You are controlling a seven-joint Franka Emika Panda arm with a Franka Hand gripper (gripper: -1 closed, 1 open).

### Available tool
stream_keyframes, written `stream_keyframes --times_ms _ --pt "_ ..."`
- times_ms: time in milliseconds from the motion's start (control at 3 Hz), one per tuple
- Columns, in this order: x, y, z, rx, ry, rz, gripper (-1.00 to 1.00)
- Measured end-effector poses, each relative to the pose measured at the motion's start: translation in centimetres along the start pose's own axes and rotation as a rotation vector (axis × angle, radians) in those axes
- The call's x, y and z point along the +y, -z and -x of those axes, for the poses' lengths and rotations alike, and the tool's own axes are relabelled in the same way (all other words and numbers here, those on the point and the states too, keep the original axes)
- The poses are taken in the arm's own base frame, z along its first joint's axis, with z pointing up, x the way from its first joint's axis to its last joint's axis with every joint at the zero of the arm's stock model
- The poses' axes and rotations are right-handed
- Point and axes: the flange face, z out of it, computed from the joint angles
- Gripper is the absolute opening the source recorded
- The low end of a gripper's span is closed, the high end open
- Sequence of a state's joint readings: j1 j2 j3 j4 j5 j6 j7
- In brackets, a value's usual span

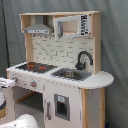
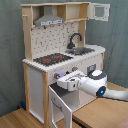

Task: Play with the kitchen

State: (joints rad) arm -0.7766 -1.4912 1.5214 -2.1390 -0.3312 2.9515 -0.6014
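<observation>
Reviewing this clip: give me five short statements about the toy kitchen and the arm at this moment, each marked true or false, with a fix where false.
1. In the second exterior view, a lower door of the kitchen stands open. True.
2. The black faucet stands over the hob. False: it stands at the sink, beside the hob.
3. In the second exterior view, the microwave door at the top is swung open. True.
4. The arm's gripper hangs above the grey hood. False: it is low, at the kitchen's front just below the counter, over the open lower door.
5. A pot sits on the hob. False: both exterior views show the hob bare.
</observation>
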Motion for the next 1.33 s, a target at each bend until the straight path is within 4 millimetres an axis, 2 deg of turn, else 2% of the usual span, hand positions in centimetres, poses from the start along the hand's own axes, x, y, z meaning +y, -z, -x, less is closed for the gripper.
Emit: stream_keyframes --times_ms 333,667,1000,1333 --pt "-0.9 -2.6 -0.6 -0.007 -0.048 -0.03 1.0" --pt "-0.9 -4.2 -2.5 0.012 -0.049 -0.034 1.0" --pt "-0.8 -5.6 -2.7 0.008 -0.048 -0.039 1.0" --pt "-0.8 -5.6 -2.7 0.006 -0.048 -0.04 -1.0"
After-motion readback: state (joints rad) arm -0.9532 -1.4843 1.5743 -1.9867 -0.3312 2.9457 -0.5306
